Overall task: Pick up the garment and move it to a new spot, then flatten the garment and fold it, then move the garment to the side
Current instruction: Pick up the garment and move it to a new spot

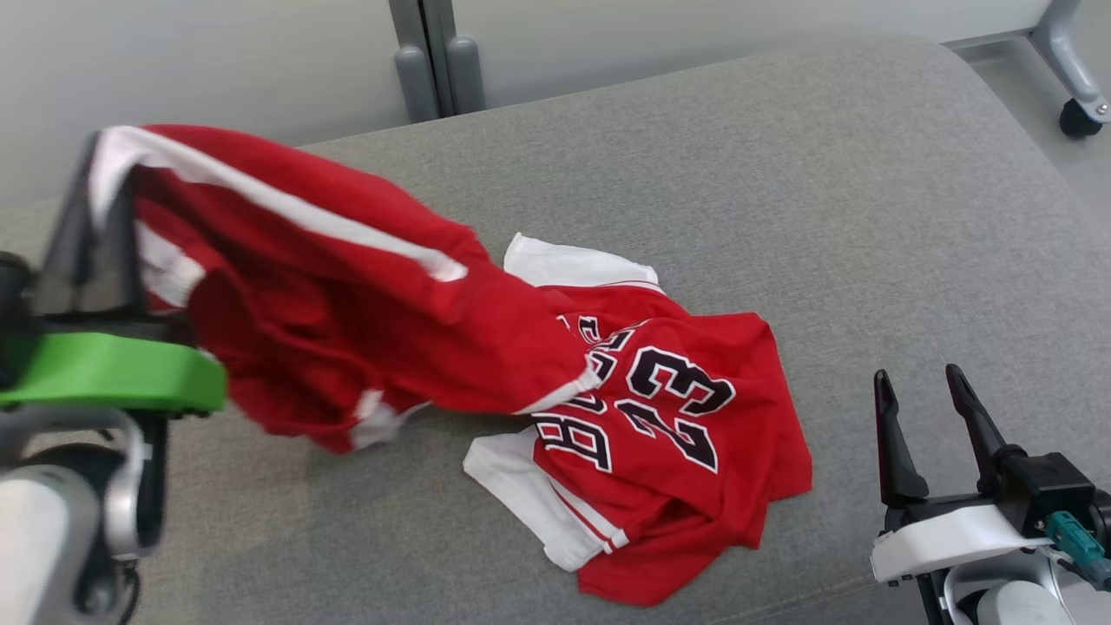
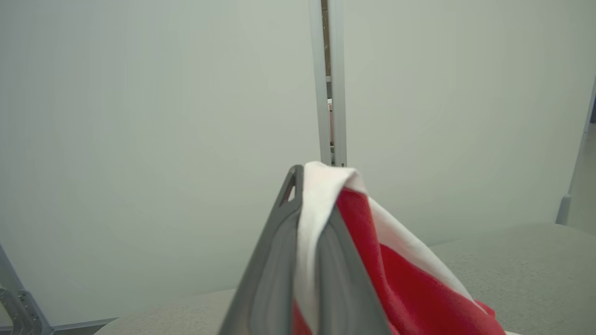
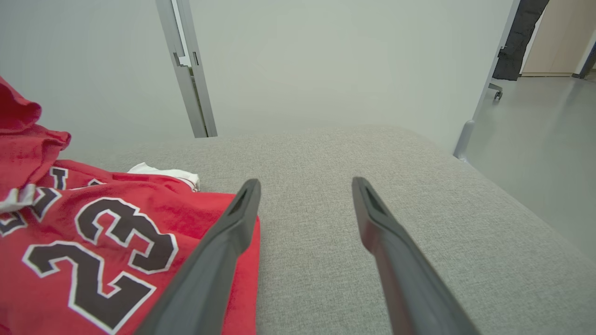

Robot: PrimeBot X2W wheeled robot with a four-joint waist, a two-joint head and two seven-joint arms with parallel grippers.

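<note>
Pinching a white-trimmed edge of the red garment (image 1: 677, 417) in our left gripper (image 1: 91, 161), we are holding that part of it up in the air at the left of the head view. The two dark fingers are pressing together with the white band sandwiched between them. In the left wrist view the band is folding over a fingertip and red cloth is falling away to the right of the fingers. From the grip the cloth is sloping down to the right, a white stripe running along it, and draping onto a separate red jersey, which is lying crumpled on the grey cushion (image 1: 825, 174). That jersey is sitting roughly in the middle of the cushion, showing black numerals outlined in white, with white bands poking out at its far and near edges.

Our right gripper (image 1: 917, 382) is hovering at the lower right, jaws wide apart and holding nothing. In the right wrist view the finger on that view's left is overlapping the jersey's red edge, though we cannot tell whether it is touching the cloth; the other finger is over bare cushion. Beyond the cushion a grey post (image 1: 434, 61) is standing against pale wall panels, and a caster wheel (image 1: 1079, 117) is showing at the far right.
</note>
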